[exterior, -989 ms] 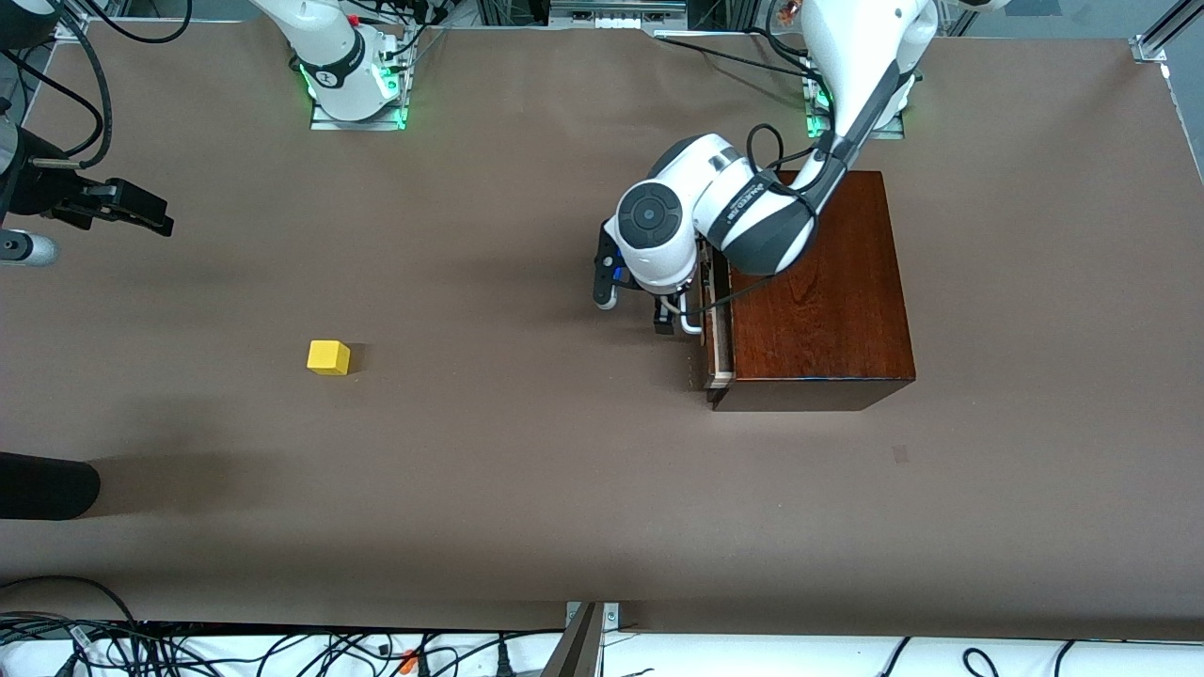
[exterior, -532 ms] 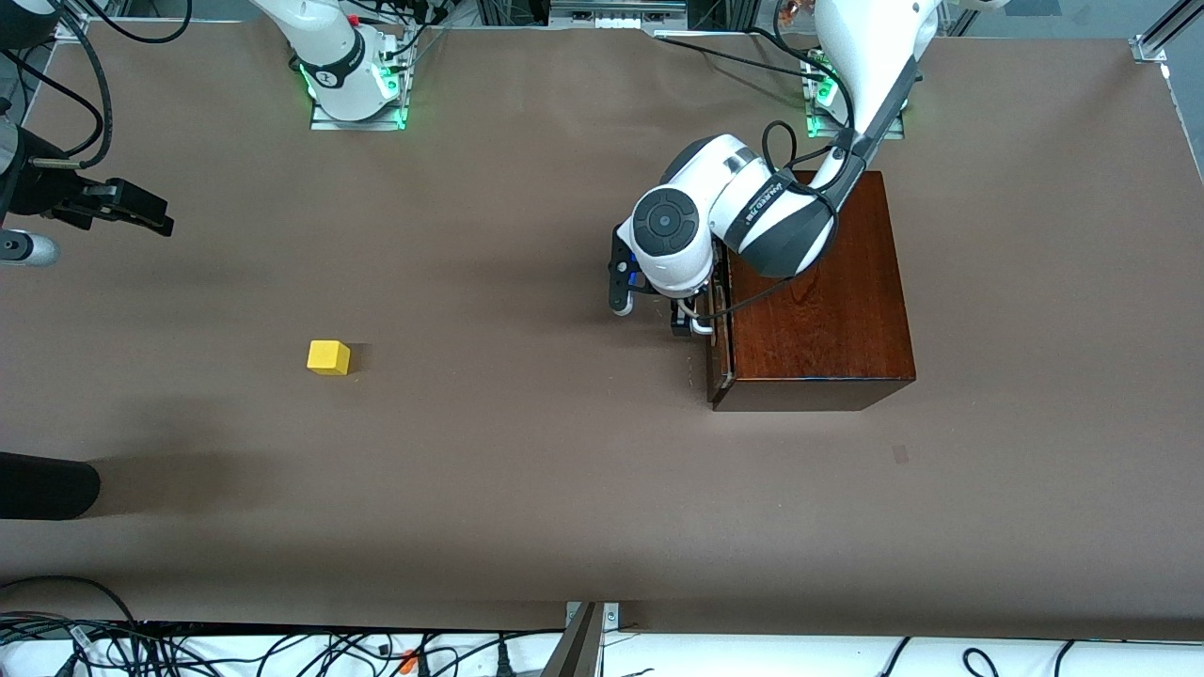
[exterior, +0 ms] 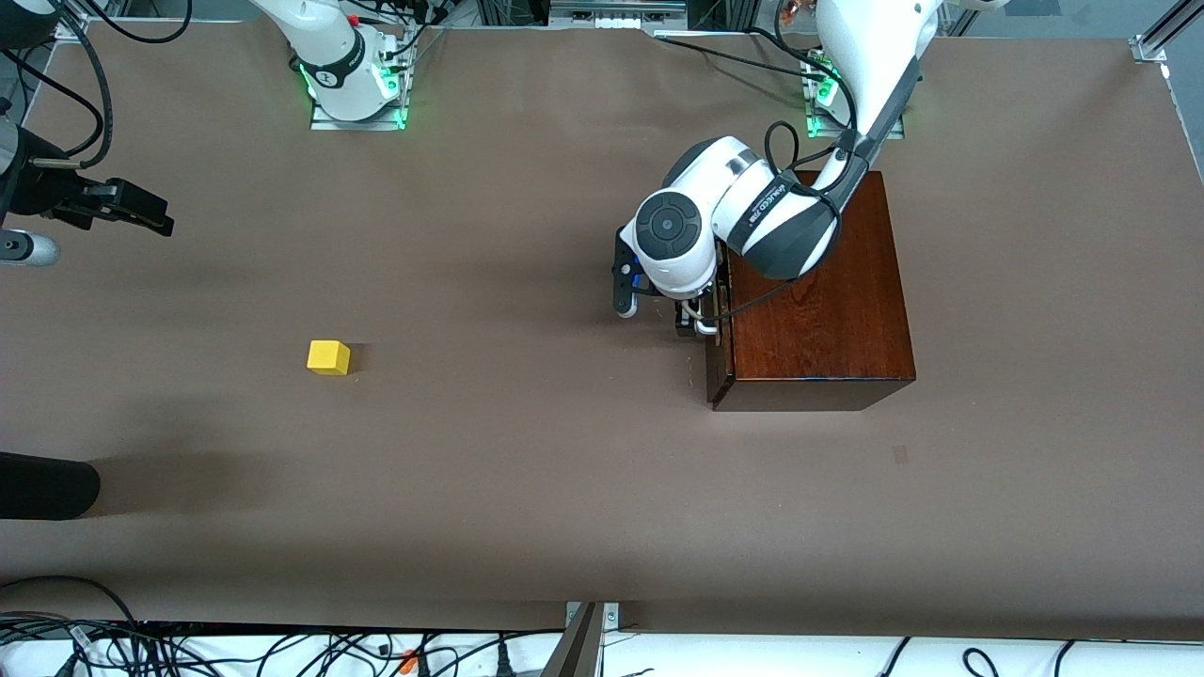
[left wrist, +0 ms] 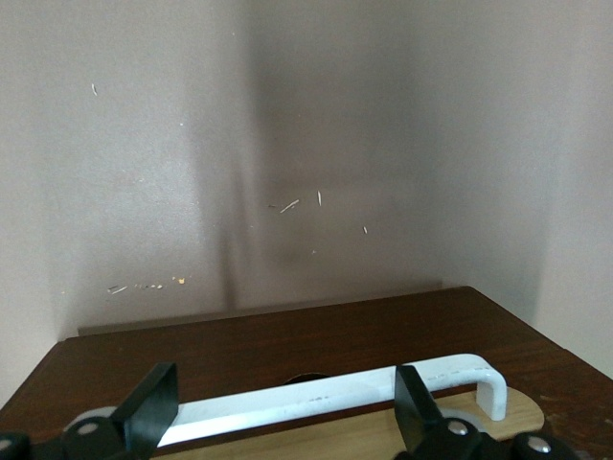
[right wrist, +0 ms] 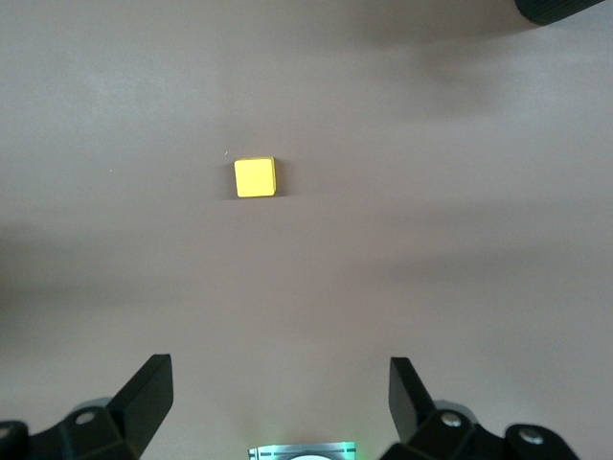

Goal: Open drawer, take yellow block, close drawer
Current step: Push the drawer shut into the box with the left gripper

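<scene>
The reddish-brown wooden box point(exterior: 818, 291) stands at the left arm's end of the table. The drawer point(exterior: 715, 353) is pushed in, its dark front almost flush with the box. My left gripper point(exterior: 691, 320) is open at the white handle point(left wrist: 326, 391). Its fingers point(left wrist: 153, 407) stand apart along the bar and do not clamp it. The yellow block point(exterior: 328, 357) lies on the bare table toward the right arm's end; it also shows in the right wrist view point(right wrist: 255, 177). My right gripper point(exterior: 127, 211) waits open and empty over the table's right-arm end.
A black rounded object point(exterior: 42, 484) juts in at the right arm's end, nearer the camera than the block. The arm bases point(exterior: 353, 89) stand along the farthest edge. Cables point(exterior: 282, 649) run below the nearest edge.
The drawer has slid into the box; its pale rim no longer shows. My left gripper moved with the handle toward the box. The right arm and the block have not moved.
</scene>
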`<state>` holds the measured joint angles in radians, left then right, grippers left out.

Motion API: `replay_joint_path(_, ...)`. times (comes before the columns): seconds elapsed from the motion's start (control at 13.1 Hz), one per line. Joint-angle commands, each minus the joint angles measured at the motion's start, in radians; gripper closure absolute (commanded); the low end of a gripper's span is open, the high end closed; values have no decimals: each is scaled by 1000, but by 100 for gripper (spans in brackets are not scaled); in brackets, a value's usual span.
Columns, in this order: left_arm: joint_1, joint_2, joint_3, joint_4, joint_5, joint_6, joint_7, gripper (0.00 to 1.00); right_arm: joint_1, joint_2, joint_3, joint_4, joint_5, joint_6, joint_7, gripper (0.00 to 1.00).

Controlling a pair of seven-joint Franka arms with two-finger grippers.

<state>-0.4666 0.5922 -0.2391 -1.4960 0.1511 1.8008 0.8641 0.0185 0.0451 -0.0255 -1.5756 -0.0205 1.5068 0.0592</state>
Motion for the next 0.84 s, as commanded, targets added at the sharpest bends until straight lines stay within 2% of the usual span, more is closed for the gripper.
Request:
replay_joint_path(0.0, 8, -28, 7, -10, 24, -24, -13, 0, 5, 2, -1, 8, -1, 1, -9, 0)
replay_joint_path(0.46, 11, -46, 12, -4, 7, -23, -34, 0, 5, 2, -1, 8, -1, 16, -9, 0)
replay_joint_path(0.76, 17, -92, 1, 20, -100, -24, -276, 0, 5, 4, -1, 8, -1, 16, -9, 0)
